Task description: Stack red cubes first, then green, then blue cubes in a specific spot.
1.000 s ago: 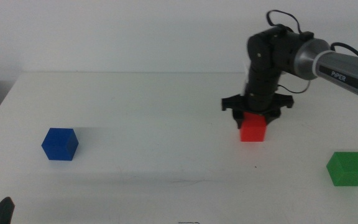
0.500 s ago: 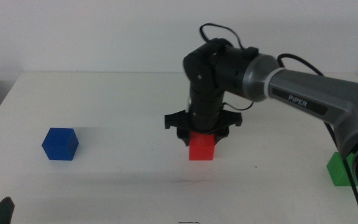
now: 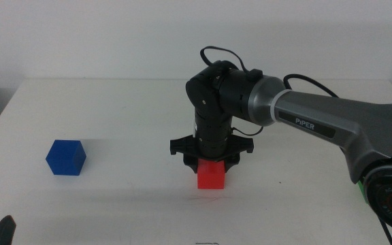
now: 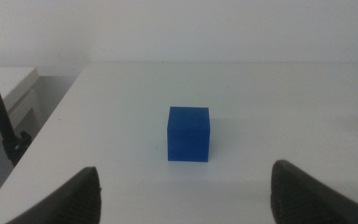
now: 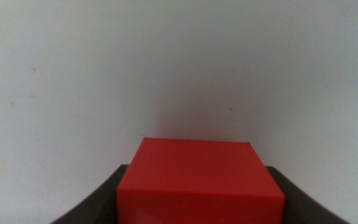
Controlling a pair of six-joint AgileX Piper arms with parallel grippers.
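Left hand (image 4: 182, 186) waits at the near left corner of the desk (image 3: 128, 109), at about 7 o'clock in the middle view, jaws apart, nothing between them; only a dark tip shows there. Blue cube (image 3: 66, 157) sits alone at 9 o'clock, same spot as before. Right hand (image 3: 211, 163) is clamped on the red cube (image 3: 211, 175), near desk center; the cube looks down on the surface or barely above, can't tell. Versus a second ago the right arm has carried the red cube from right of center leftward and nearer. Green cube is now mostly hidden behind the arm's elbow at 4 o'clock. Desk is plain matte white; white wall behind.
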